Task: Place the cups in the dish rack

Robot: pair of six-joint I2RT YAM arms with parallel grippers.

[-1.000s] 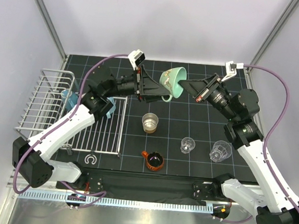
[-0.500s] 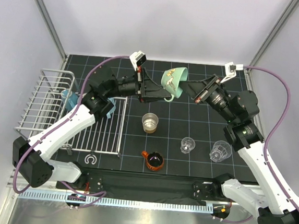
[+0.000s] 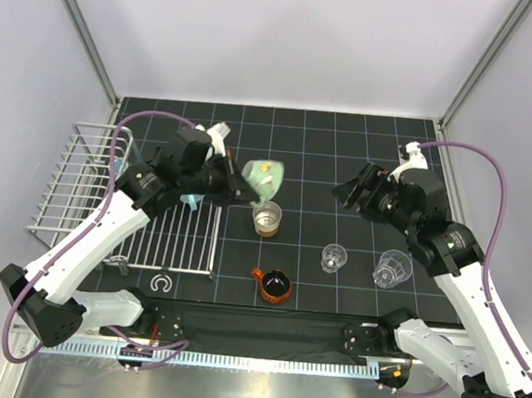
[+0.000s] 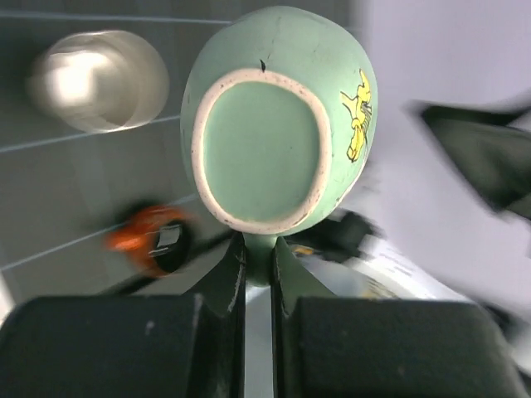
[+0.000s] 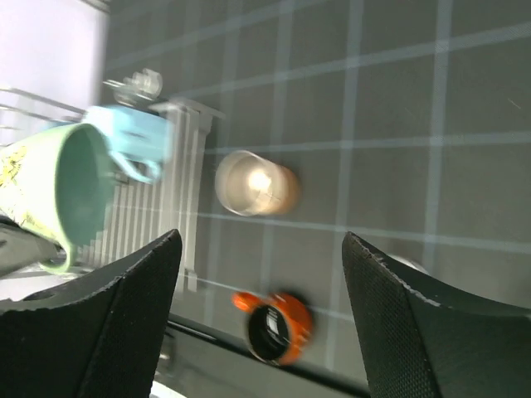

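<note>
One mint cup (image 4: pixel 278 124) — yellow print (image 4: pixel 358 116), unreadable — pinched in left tool (image 4: pixel 259 253).

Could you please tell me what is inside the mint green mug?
The mint green ceramic mug shows only bare green inner wall; part of the inside is hidden by its rim.

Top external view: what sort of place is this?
Probably a lab robot test cell, not a kitchen: white panel walls with metal corner posts, a black gridded mat, and a wire dish rack with a steel cup nearby.
</note>
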